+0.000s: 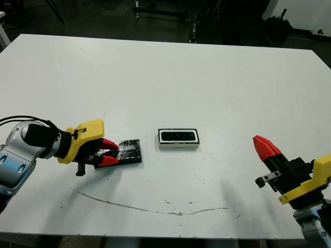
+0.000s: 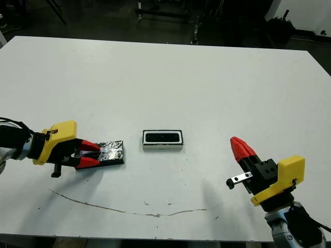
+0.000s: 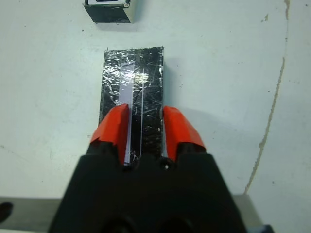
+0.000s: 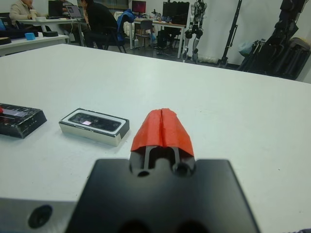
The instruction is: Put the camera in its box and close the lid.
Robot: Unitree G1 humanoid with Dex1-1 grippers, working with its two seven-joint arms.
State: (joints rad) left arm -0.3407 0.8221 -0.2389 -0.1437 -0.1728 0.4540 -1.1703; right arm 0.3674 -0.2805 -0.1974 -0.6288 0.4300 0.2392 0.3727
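The box (image 1: pixel 178 146), a small tray with a white wall and thin black rim, sits mid-table. The black camera (image 1: pixel 178 136) lies inside it. To its left the lid (image 1: pixel 130 151), a glossy black slab with a wrinkled reflective top, lies flat on the table. My left gripper (image 1: pixel 109 153) is open, its two red fingers resting over the lid's end farthest from the box; in the left wrist view the fingers (image 3: pixel 114 127) cover that end of the lid (image 3: pixel 133 77). My right gripper (image 1: pixel 261 142) is shut and holds nothing, well to the right of the box.
A thin dark scratch line (image 1: pixel 155 209) runs across the white table (image 1: pixel 165 77) near its front edge. Beyond the far edge, the right wrist view shows seated people (image 4: pixel 99 19), desks and equipment stands.
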